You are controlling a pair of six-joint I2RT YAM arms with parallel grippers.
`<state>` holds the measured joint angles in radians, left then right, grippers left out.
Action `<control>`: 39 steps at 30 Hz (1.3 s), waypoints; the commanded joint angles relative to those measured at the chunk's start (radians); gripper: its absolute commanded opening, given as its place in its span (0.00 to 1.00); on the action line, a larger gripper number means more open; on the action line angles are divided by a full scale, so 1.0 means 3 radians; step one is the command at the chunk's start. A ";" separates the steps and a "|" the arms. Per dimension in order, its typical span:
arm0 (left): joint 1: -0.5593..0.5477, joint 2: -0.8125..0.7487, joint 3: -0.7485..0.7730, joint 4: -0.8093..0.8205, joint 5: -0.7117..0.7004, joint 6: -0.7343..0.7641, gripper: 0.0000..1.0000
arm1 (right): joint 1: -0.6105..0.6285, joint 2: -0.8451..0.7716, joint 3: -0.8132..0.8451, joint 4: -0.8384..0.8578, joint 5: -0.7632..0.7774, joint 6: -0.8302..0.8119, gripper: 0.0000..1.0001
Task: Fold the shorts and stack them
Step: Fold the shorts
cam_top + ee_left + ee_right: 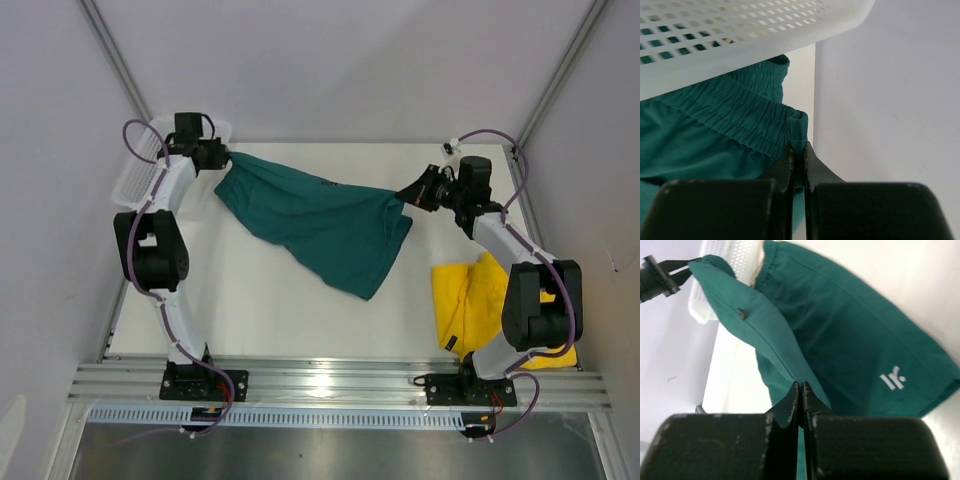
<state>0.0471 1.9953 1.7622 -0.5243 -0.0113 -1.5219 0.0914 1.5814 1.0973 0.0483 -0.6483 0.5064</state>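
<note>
"Across the far half of the counter [300,330], which way do the teal shorts [320,220] run?"

"Side to side. They are strung between the arms with the long axis left to right, dipping a little nearer at the right end. The legs trail toward the near edge, and their lower part seems to rest on the counter"

"And the grips?"

"The left pincer [226,157] is clenched on the corner of the gathered waistband [740,115], hard by the white mesh basket [140,170] in the far left corner. The right pincer [405,193] is clamped tight on a fold at the opposite end, and the cloth runs from it straight across to the other arm"

"So where does the cloth lie from each?"

"Inboard of both: to the right of the left pincer and to the left of the right one. I'd say any fold has to work along that stretched line, either by bringing one end over to the other or by lowering the edge flat first"

"And the yellow shorts [470,300]?"

"They sit folded flat on the near right of the counter, partly under the right arm and well apart from the teal pair. The right arm is clearly the nearer one, so I judge the stack will form on that side"
</note>
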 commanded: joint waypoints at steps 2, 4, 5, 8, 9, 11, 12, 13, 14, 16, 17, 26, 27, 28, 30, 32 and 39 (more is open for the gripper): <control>-0.0085 0.0149 0.0353 0.0418 -0.0080 -0.0091 0.00 | -0.0090 0.0031 -0.0099 0.0284 0.0289 0.0050 0.00; -0.0116 0.0221 0.0379 0.0571 -0.0080 -0.0096 0.00 | -0.0136 0.0041 -0.0195 0.0355 0.0345 0.0096 0.00; -0.0121 0.0241 0.0364 0.0632 -0.0080 -0.0122 0.00 | -0.0156 0.0046 -0.0226 0.0426 0.0366 0.0117 0.00; -0.0121 0.0277 0.0344 0.0822 -0.0080 -0.0173 0.00 | -0.0223 0.0057 -0.0359 0.0590 0.0412 0.0199 0.00; -0.0121 0.0283 0.0334 0.0878 -0.0090 -0.0178 0.00 | -0.0233 0.0057 -0.0375 0.0606 0.0417 0.0199 0.00; -0.0121 0.0313 0.0379 0.0945 -0.0141 -0.0194 0.00 | -0.0248 0.0087 -0.0370 0.0606 0.0453 0.0194 0.00; -0.0222 0.0339 0.0430 0.0955 -0.0152 -0.0194 0.00 | -0.0253 0.0103 -0.0365 0.0616 0.0453 0.0199 0.00; -0.0234 0.0400 0.0461 0.0981 -0.0152 -0.0199 0.00 | -0.0269 0.0113 -0.0360 0.0626 0.0479 0.0199 0.00; -0.0239 0.0436 0.0476 0.1026 -0.0152 -0.0219 0.00 | -0.0269 0.0148 -0.0360 0.0647 0.0499 0.0199 0.00; -0.0269 0.0517 0.0563 0.1154 -0.0116 -0.0240 0.00 | -0.0274 0.0200 -0.0349 0.0688 0.0560 0.0219 0.00; -0.0290 0.0609 0.0574 0.1231 -0.0111 -0.0255 0.00 | -0.0274 0.0220 -0.0354 0.0718 0.0581 0.0234 0.00; -0.0525 0.1320 0.1131 0.2146 0.0150 -0.0240 0.00 | -0.0381 0.0205 -0.0779 0.1010 0.1036 0.0357 0.00; -0.0551 0.1467 0.1172 0.2223 0.0155 -0.0235 0.06 | -0.0412 0.0210 -0.0779 0.1015 0.1051 0.0362 0.00; -0.0591 0.1545 0.1278 0.2360 0.0150 -0.0230 0.14 | -0.0427 0.0235 -0.0779 0.1020 0.1112 0.0378 0.00; -0.0642 0.1708 0.1447 0.2524 0.0196 -0.0234 0.61 | -0.0468 0.0281 -0.0764 0.1051 0.1169 0.0388 0.00; -0.0668 0.1878 0.1713 0.2494 0.0232 -0.0219 0.99 | -0.0483 0.0378 -0.0662 0.0995 0.1215 0.0398 0.00; -0.0628 0.1567 0.1489 0.2504 0.0252 -0.0035 0.99 | -0.0484 0.0757 -0.0329 0.0509 0.1358 0.0408 0.55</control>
<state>-0.1596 2.5702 2.2135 0.1581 0.0566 -1.5707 -0.0559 1.7985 0.9733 0.2451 -0.2943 0.6289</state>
